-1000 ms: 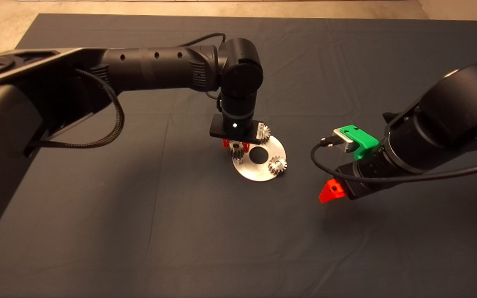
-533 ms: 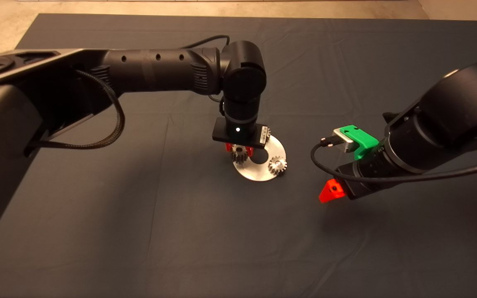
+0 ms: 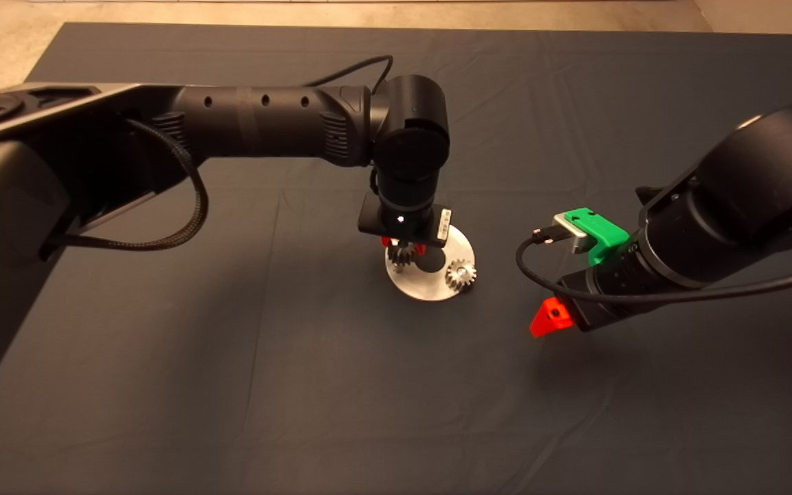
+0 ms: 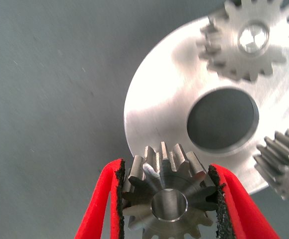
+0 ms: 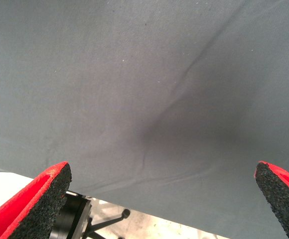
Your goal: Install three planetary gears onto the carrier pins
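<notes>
Left hand (image 4: 167,199) shifted over disc (image 4: 154,107), clamping gear (image 4: 168,199) | wrist view: two gears seated | right hand (image 5: 164,199) spread

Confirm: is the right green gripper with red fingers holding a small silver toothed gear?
No. The right gripper is open, with only dark mat between its fingers.

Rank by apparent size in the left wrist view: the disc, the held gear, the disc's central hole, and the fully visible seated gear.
1. The disc, clearly largest.
2. The held gear, between the left gripper fingers; nearness to the camera inflates it.
3. The seated gear.
4. The central hole.
</notes>
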Controlling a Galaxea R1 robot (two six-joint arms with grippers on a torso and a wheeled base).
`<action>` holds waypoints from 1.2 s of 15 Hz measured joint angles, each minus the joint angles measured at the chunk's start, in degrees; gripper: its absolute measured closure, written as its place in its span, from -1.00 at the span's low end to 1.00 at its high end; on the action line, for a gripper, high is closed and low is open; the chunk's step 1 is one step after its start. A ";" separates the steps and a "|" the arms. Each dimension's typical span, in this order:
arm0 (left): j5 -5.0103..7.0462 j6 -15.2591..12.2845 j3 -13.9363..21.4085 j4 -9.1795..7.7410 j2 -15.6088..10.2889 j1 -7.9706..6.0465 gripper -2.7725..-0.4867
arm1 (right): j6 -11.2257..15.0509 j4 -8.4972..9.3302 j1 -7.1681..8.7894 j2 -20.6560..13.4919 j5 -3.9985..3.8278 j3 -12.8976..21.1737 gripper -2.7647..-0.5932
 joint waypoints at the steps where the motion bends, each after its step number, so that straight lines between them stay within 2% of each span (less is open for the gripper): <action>1: 0.02 0.17 0.02 0.78 -0.02 0.00 0.71 | 0.00 0.00 0.02 -0.02 -0.03 0.00 -0.99; 5: 0.04 0.83 0.55 2.99 -0.50 0.01 0.71 | 0.00 0.00 0.00 -0.05 0.01 0.00 -0.99; 10: 0.04 0.28 3.80 4.23 -1.74 0.20 0.71 | 0.00 0.00 0.02 -0.05 -0.02 0.00 -0.99; 15: 0.28 -0.94 6.09 5.80 -3.32 1.17 0.71 | 0.00 0.00 0.02 -0.02 0.01 0.00 -0.99; 18: 0.29 -1.23 6.81 6.57 -3.34 2.91 0.71 | 0.00 0.00 0.02 -0.05 -0.02 0.00 -0.99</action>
